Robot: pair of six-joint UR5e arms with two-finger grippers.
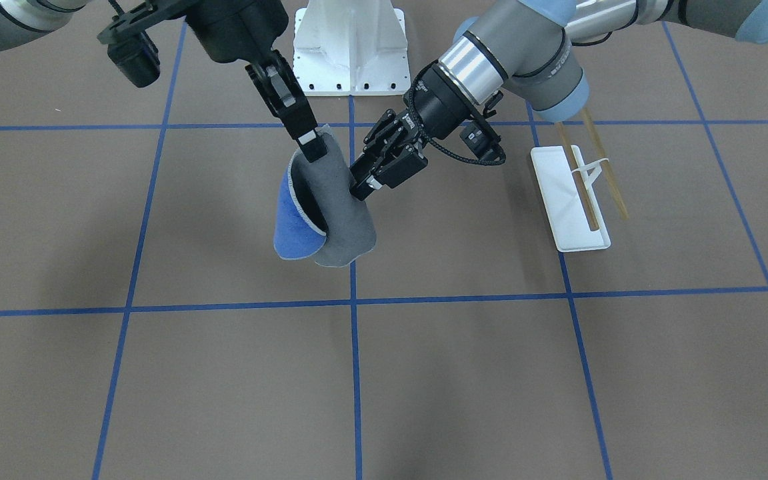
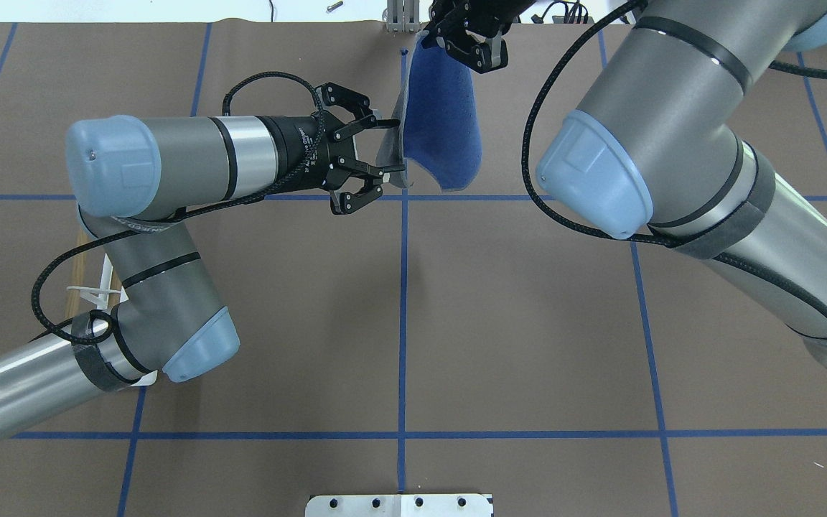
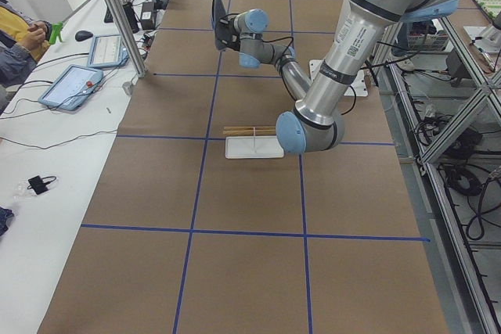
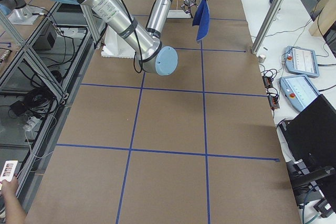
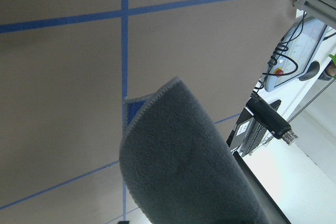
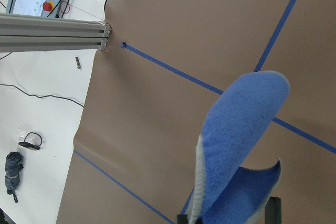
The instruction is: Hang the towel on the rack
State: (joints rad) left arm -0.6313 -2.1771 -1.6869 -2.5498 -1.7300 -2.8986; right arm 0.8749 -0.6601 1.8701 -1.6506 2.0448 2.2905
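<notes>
Nearest the robot's edge of the counter [image 1: 464, 373], mid-length, sits the big white bolted pedestal [image 1: 351, 53]. Further out, toward the counter's L end & approx midway btw near & far edges, the rack [image 1: 561, 193] stands upright on its flat white base, w/ 2 wood rods [image 1: 607, 177] parallel on the forked upright. The L arm's elbow hangs over it in the overhead view. Beyond that, by the ctr tape line [image 1: 353, 373], the L tool [image 2: 390, 147] reaches in sideways w/ jaws spread, not clamped on anything. Its fingertips are right at the towel's grey face; can't tell if they touch. The towel [image 2: 442, 122] hangs in the air past the counter's middle, toward the far edge. It is curled lengthwise, grey face toward the L tool, blue face toward the counter's R end. Its low hem looks clear of the counter in the side views. Farthest out, the R tool [image 1: 312, 147] comes down from above, pinched tight on the towel's top corner & carrying it. Towel is well apart from the rack, not yet hung.
</notes>
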